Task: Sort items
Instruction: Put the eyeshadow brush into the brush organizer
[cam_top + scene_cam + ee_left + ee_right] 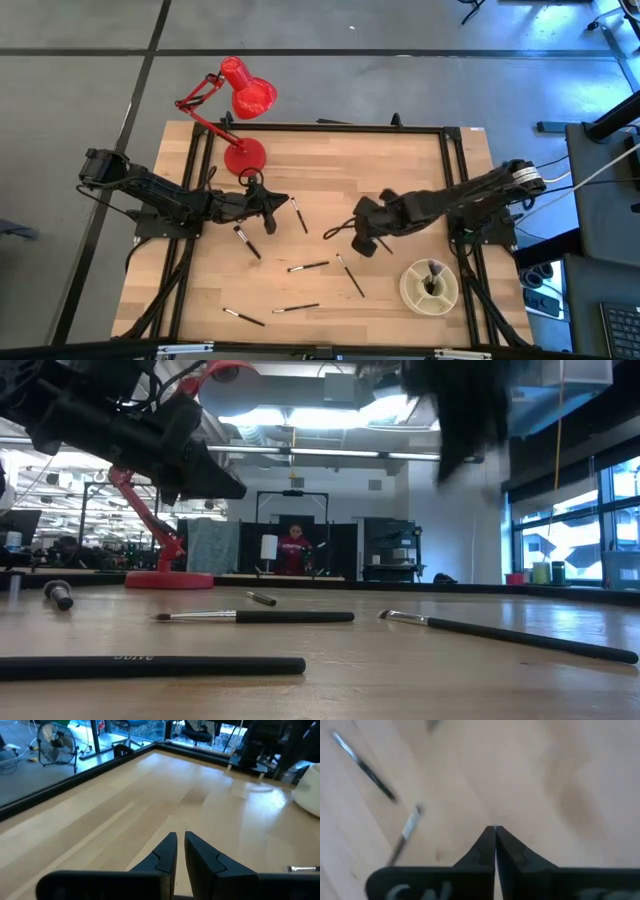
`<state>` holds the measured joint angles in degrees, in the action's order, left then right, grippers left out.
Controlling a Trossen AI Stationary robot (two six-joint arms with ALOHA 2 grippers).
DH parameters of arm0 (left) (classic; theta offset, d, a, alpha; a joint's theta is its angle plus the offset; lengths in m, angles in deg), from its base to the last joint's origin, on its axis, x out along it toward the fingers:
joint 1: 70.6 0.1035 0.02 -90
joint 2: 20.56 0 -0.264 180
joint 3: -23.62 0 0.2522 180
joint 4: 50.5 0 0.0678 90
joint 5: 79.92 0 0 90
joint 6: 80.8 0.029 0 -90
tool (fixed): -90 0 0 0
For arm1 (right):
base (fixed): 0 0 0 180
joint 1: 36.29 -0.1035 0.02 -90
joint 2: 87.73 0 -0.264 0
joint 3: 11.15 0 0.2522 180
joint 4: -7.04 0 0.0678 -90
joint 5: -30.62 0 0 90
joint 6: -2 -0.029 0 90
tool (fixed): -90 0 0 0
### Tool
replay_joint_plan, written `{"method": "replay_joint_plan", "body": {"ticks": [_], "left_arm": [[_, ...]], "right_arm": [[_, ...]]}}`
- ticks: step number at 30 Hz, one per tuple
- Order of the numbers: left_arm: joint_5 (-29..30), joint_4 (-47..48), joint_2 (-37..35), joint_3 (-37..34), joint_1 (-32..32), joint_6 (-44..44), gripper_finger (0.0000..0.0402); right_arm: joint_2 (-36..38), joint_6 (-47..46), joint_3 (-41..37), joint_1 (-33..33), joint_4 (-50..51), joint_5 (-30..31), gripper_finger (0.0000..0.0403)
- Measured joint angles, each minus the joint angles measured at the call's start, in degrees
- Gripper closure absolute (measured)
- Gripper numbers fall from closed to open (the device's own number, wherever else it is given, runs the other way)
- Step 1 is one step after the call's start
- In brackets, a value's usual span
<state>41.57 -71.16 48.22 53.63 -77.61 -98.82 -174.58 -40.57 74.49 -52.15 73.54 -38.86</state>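
Several thin black-handled makeup brushes lie flat and scattered on the wooden table, among them one [298,215], one [247,242], one [308,266] and one [350,275]. In the low view, a brush [255,617] and another brush [510,632] lie flat. My left gripper [278,203] [180,836] hovers shut and empty above the table, left of centre. My right gripper [357,228] [494,827] hovers shut and empty over bare wood, right of centre, with two brushes [365,767] [405,832] lying beside it.
A round cream divided dish [430,285] stands near the table's right near corner, with brushes standing in it. A red desk lamp [240,120] stands at the far edge, left of centre. A black frame [320,127] borders the table. A person [295,545] sits far behind.
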Motion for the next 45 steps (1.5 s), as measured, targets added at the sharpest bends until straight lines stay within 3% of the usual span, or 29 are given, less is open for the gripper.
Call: {"method": "replay_joint_plan", "body": {"ticks": [5,8,13,19,28,35,40,45], "left_arm": [[0.6,0.55,0.96,0.02,-0.49,-3.66,0.0371],[0.78,0.0,3.05,0.04,-1.79,-4.08,0.0371],[4.79,-3.87,7.43,0.04,-4.17,-7.36,0.0371],[7.14,-15.08,12.22,0.16,-5.46,-5.14,0.0371],[7.7,-18.08,15.12,4.19,-4.73,3.91,0.0371],[6.59,-18.13,15.6,5.6,-2.58,6.79,0.0371],[5.68,-18.09,15.6,5.6,-0.89,6.84,0.0371],[-1.75,-18.1,15.6,5.6,0.92,10.54,0.0372]], "right_arm": [[0.73,-4.58,16.05,-11.0,17.21,17.61,0.0402],[0.66,-9.5,19.76,-20.06,23.49,22.86,0.0402],[0.66,-18.65,17.62,-32.77,27.14,26.24,0.0402],[0.62,-29.13,9.43,-40.81,29.2,28.33,0.0403],[0.6,-41.36,0.95,-44.98,28.21,25.23,0.0395],[0.6,-41.7,4.19,-45.05,25.77,21.83,0.0351],[0.62,-47.99,8.21,-44.52,31.93,20.36,0.0326],[0.62,-48.24,11.71,-40.55,34.28,22.4,0.0322]]}}
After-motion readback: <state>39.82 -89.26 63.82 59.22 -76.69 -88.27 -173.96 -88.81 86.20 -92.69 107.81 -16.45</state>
